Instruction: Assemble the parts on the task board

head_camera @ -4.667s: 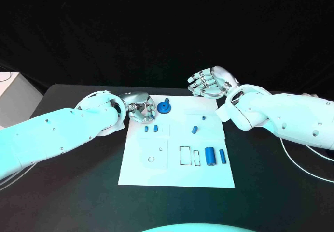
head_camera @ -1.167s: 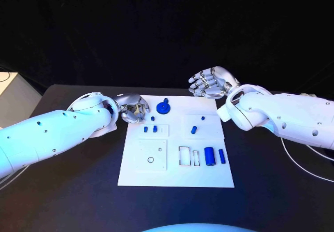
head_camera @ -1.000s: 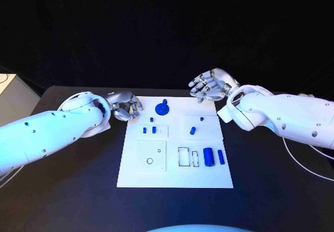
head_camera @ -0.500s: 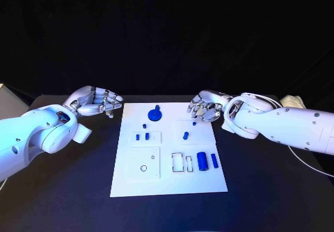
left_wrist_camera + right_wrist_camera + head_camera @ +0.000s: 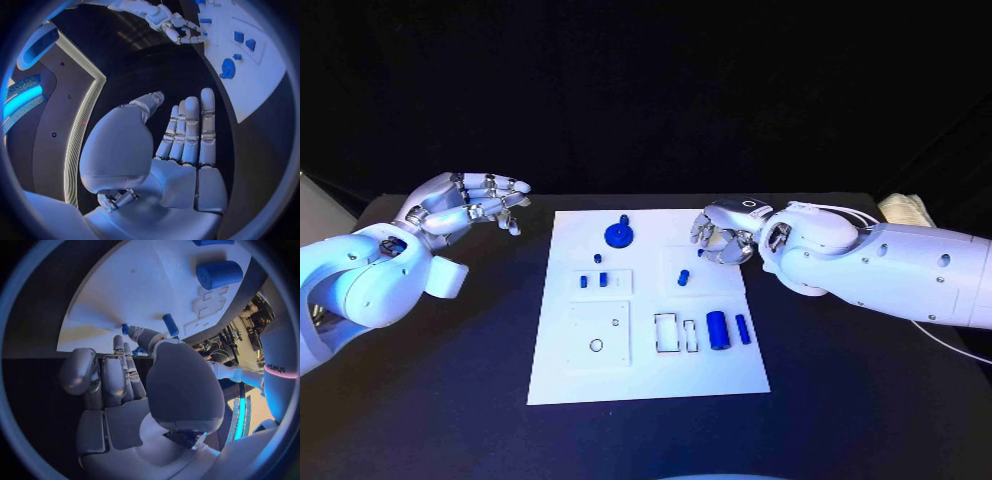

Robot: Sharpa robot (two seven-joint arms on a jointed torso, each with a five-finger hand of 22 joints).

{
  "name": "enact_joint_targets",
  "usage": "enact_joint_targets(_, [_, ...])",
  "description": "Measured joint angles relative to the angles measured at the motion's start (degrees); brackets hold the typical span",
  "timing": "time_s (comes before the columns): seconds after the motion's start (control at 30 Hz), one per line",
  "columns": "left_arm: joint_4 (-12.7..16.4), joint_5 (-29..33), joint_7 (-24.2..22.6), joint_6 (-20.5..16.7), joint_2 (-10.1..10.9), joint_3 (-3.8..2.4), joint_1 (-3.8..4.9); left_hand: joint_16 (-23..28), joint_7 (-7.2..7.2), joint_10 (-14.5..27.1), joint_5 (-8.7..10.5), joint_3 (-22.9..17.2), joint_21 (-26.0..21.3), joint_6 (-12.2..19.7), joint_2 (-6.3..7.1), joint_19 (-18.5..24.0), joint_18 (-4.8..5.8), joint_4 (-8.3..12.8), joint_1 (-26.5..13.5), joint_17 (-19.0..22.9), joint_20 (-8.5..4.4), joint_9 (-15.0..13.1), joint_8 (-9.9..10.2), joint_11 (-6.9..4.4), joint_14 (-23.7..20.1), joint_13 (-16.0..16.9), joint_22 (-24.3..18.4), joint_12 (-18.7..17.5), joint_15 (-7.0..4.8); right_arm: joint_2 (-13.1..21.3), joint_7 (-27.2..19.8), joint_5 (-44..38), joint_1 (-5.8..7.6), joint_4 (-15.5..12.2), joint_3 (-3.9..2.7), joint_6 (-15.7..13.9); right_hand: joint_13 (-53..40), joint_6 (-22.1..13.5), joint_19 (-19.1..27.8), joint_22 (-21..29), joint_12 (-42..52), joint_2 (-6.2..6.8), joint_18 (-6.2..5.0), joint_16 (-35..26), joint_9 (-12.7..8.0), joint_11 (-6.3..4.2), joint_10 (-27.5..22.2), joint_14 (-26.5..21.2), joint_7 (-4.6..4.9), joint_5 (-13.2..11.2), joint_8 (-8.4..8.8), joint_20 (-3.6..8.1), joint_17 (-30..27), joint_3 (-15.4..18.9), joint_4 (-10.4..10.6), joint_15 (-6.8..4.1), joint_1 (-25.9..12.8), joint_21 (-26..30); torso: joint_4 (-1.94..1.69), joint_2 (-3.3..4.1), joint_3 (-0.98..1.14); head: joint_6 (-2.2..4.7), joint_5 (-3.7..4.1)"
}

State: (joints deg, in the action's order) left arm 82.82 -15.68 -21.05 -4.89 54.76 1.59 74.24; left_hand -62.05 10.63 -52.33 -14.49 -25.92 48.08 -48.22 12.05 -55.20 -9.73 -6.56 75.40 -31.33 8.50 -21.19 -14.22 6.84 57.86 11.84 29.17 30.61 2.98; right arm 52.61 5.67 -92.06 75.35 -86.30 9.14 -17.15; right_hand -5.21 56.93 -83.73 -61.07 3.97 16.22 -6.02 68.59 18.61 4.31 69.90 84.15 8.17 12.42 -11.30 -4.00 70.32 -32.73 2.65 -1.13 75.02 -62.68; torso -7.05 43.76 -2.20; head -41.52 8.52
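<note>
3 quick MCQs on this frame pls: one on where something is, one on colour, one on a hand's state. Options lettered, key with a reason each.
1. Where is the right hand?
A. over the white board's far right part
B. off the table
C. over the board's near edge

2. What colour is the large cylinder on the board?
A. red
B. blue
C. yellow

3. What state is the left hand in?
A. gripping the blue disc
B. pressing on the board
C. holding nothing, away from the board

Key: 1 A, its fingers hang over the far right part. 2 B, blue like the other parts. 3 C, the left wrist view shows its fingers straight and its palm bare.
</note>
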Motion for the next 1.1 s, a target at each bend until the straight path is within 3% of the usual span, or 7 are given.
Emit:
enact_joint_targets(0.37, [0.29, 1.62, -0.82, -0.13, 0.65, 0.01, -0.02, 0.00, 0.00, 0.00, 0.00, 0.16, 0.00, 0.00, -0.03, -0.42, 0.00, -0.16, 0.03, -0.07, 0.01, -0.05, -0.20, 0.00, 0.21, -0.05, -0.05, 0.00, -0.21, -0.30, 1.75, -3.19, -0.84, -0.20, 0.02, 0.83, -0.11, 0.58, 0.00, -1.22, 0.00, 0.21, -0.01, 1.27, 0.51, -0.04, -0.29, 0.00, -0.33, 0.00, -0.04, 0.00, 0.44, 0.31, 0.33, 0.00, -0.21, -1.36, 0.07, 0.04, 0.04, -0.47, -0.15])
enact_joint_targets(0.43, [0.29, 1.76, -0.84, -0.17, 0.67, 0.01, -0.02, -0.22, 0.00, 0.00, 0.00, 0.16, 0.00, 0.00, -0.27, -0.42, 0.00, -0.16, 0.27, -0.11, 0.01, -0.05, -0.19, 0.00, 0.21, -0.05, -0.05, 0.00, -0.21, -0.42, 1.82, -3.44, -0.91, -0.30, 0.02, 0.69, -0.73, 2.08, 0.00, -2.78, 0.62, -0.80, -0.03, 2.27, 0.94, -0.51, 1.40, 0.00, -0.61, 0.00, -0.92, 0.00, 0.89, -0.57, 0.21, 0.00, 0.81, -2.85, 0.08, 0.05, 0.08, -0.48, -0.20])
enact_joint_targets(0.57, [0.29, 1.90, -0.84, -0.28, 0.71, 0.02, -0.03, -0.23, 0.00, 0.00, 0.00, 0.16, 0.00, 0.00, -0.27, -0.62, 0.00, -0.16, 0.27, -0.13, -0.20, -0.05, -0.19, 0.01, 0.21, -0.11, -0.11, 0.00, -0.21, -0.74, 2.10, -3.82, -1.09, -0.10, -0.03, 0.27, -1.14, 2.93, 0.01, -3.97, 0.67, -1.44, -0.05, 2.89, 1.32, -1.05, 2.31, -0.01, -0.87, -0.46, -1.34, 0.00, 1.09, -1.53, -0.12, 0.00, 1.44, -3.79, 0.07, 0.05, 0.11, -0.51, -0.25])
enact_joint_targets(0.9, [0.28, 2.15, -0.80, -0.64, 0.78, 0.02, -0.03, -0.22, 0.00, 0.00, 0.00, 0.16, -0.22, -0.01, -0.35, -0.83, 0.01, -0.16, 0.81, -0.19, 0.01, -0.11, -0.19, 0.01, 0.41, -0.16, -0.16, 0.00, 0.00, -1.70, 2.80, -4.25, -1.56, 0.74, -0.20, -0.82, -1.74, 4.28, 0.01, -5.41, 1.04, -2.67, -0.08, 3.87, 2.11, -1.45, 3.72, 0.00, -1.41, -0.48, -2.22, 0.00, 1.31, -2.31, -0.43, -0.42, 1.89, -5.06, 0.08, 0.05, 0.11, -0.89, -0.38])
enact_joint_targets(0.97, [0.28, 2.17, -0.78, -0.71, 0.82, 0.02, -0.03, -0.22, 0.00, 0.00, 0.00, 0.16, -0.22, -0.01, -0.58, -0.83, 0.01, -0.16, 1.04, -0.19, 0.01, -0.11, -0.41, 0.01, 0.41, -0.16, -0.16, 0.00, 0.00, -1.78, 2.95, -4.30, -1.63, 0.78, -0.20, -1.06, -1.82, 4.76, -0.20, -5.68, 1.00, -2.98, 0.73, 3.95, 2.36, -1.55, 4.23, -0.13, -1.62, -0.57, -2.67, 0.20, 1.31, -2.49, -0.61, -0.54, 1.91, -5.29, 0.10, 0.05, 0.10, -0.98, -0.44])
enact_joint_targets(1.1, [0.28, 2.19, -0.73, -0.80, 0.82, 0.02, -0.03, -0.22, 0.00, 0.00, 0.00, 0.16, -0.22, 0.00, -0.58, -1.03, 0.02, -0.16, 1.04, -0.25, -0.20, -0.10, -0.41, 0.01, 0.41, -0.23, -0.17, 0.00, 0.00, -1.91, 3.31, -4.34, -1.76, 0.77, -0.20, -1.48, -2.46, 5.23, -0.20, -6.35, 0.98, -3.82, 0.76, 4.22, 2.85, -1.45, 4.54, -0.23, -1.71, -1.48, -3.15, 0.20, 1.10, -3.18, -1.31, -0.81, 2.28, -5.85, 0.12, 0.05, 0.12, -1.04, -0.37])
